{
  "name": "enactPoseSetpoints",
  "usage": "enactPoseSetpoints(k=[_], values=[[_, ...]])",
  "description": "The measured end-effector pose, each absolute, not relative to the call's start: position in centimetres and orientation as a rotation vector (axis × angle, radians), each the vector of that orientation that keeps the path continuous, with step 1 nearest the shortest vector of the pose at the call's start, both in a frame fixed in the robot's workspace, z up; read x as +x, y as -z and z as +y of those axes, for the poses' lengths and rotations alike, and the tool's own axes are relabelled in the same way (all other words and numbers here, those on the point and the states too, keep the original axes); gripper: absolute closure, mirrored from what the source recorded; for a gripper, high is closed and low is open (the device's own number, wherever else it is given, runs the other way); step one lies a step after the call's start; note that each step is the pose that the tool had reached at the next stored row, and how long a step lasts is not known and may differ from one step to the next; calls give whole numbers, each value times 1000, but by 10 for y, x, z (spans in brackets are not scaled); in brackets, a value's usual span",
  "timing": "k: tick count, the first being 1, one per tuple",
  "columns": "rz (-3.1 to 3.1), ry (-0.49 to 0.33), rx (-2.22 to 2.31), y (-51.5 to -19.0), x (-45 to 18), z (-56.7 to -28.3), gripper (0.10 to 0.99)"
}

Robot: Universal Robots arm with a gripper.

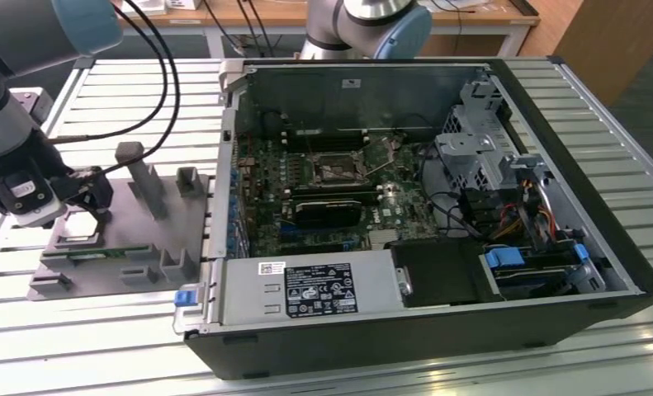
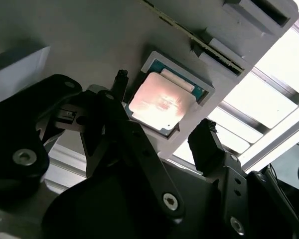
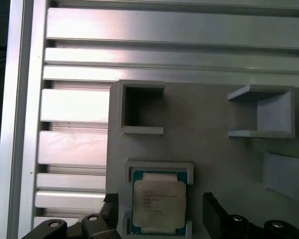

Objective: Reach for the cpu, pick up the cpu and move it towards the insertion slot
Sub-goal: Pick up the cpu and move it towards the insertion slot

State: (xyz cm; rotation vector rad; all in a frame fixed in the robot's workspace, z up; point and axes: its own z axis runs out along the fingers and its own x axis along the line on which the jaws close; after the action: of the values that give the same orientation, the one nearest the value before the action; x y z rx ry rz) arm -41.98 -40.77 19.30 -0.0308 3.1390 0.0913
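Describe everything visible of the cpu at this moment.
The cpu is a flat square chip with a pale silver metal lid and thin green rim. It lies flat, lid up, seated in a framed pocket of the grey fixture. The open gripper straddles it, a finger on either side, neither touching.

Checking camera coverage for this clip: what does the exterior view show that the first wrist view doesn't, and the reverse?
Exterior view adds: the open computer case, with the insertion slot on its motherboard, well apart from the arm. First wrist view adds: the gaps between the cpu and the open tool's fingers on either side, so nothing is gripped yet. Both share: the grey fixture holding the cpu, on the slatted table.
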Motion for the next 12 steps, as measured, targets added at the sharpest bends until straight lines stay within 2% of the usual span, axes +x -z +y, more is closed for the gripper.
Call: enactPoseSetpoints(k=[12], values=[[3139,-92,-31,-181,-421,-406,333]])
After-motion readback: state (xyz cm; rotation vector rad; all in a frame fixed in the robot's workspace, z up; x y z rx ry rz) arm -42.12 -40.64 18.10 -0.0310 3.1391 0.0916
